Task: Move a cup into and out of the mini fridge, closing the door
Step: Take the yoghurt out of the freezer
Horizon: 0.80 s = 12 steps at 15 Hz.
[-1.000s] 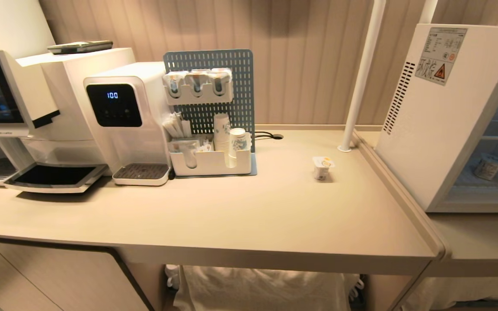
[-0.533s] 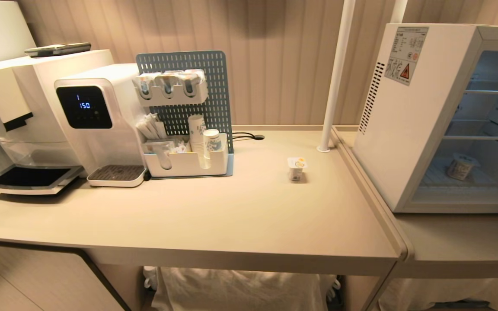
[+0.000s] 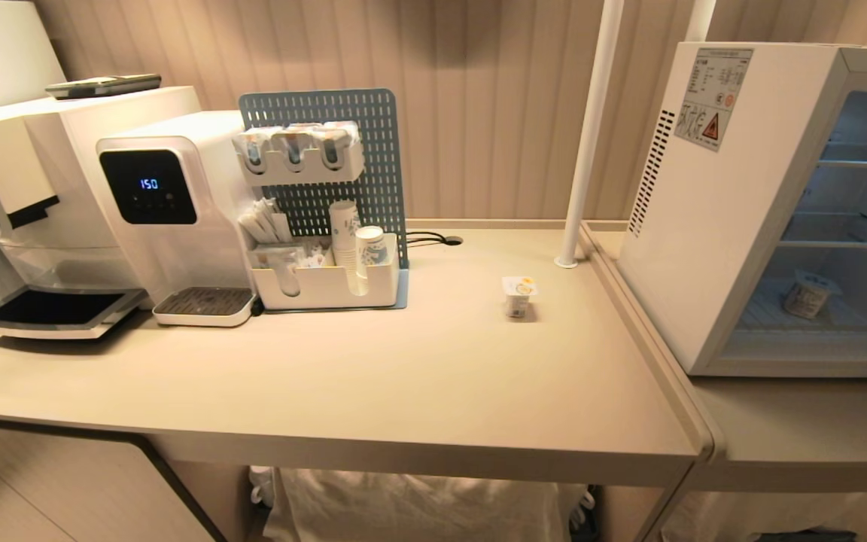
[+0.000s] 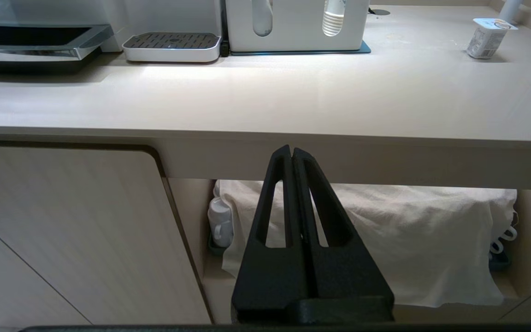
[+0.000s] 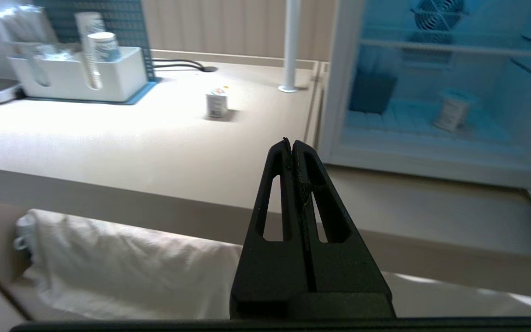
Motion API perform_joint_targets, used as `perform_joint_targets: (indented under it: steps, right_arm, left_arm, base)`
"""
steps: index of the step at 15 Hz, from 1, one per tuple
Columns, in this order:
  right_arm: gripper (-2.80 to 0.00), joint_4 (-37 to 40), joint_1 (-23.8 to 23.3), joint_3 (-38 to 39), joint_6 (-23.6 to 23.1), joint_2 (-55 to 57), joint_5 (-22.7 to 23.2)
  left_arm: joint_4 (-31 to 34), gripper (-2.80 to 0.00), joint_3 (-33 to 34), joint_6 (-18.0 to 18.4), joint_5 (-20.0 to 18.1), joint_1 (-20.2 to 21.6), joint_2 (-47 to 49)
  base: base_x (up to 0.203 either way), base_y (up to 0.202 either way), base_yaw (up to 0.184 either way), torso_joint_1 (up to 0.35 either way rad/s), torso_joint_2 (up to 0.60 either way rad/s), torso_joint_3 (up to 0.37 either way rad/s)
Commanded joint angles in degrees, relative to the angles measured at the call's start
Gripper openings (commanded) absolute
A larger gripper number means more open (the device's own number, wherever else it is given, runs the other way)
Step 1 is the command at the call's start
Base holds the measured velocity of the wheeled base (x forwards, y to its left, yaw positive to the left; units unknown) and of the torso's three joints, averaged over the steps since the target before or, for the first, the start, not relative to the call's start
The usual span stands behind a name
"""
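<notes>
Head view shows the fridge [image 3: 734, 203] on the right, open, with one cup [image 3: 807, 293] inside. Another cup [image 3: 518, 295] stands on the surface [image 3: 403, 376], left of the fridge. Both pincers, left [image 4: 292, 152] and right [image 5: 292, 144], are shut and hold nothing. It looks like the start. Next, the right pincer must open and reach for a cup.

We see left gripper [image 4: 292, 150]: matte black, two tapered fingers with long slots | right gripper [image 5: 292, 142]: same black slotted build
</notes>
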Motion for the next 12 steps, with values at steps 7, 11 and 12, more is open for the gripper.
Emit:
perform_joint_targets:
  steps: [7, 11, 12]
  right_arm:
    - [-2.8, -12.3, -0.1, -14.2, 5.4, 50.9, 5.8]
    - [-2.8, -14.2, -0.1, -12.0, 6.5, 48.4, 6.3]
    - [-2.8, -14.2, -0.1, -11.5, 6.5, 48.0, 6.2]
  left_arm:
    - [0.0, -2.8, 0.0, 0.0, 0.0, 0.0, 0.0]
    - [0.0, -2.8, 0.0, 0.1, 0.0, 0.0, 0.0]
    - [0.0, -2.8, 0.0, 0.0, 0.0, 0.0, -0.1]
  base:
    - [0.0, 0.0, 0.0, 0.0, 0.0, 0.0]
    - [0.0, 0.0, 0.0, 0.0, 0.0, 0.0]
    - [0.0, 0.0, 0.0, 0.0, 0.0, 0.0]
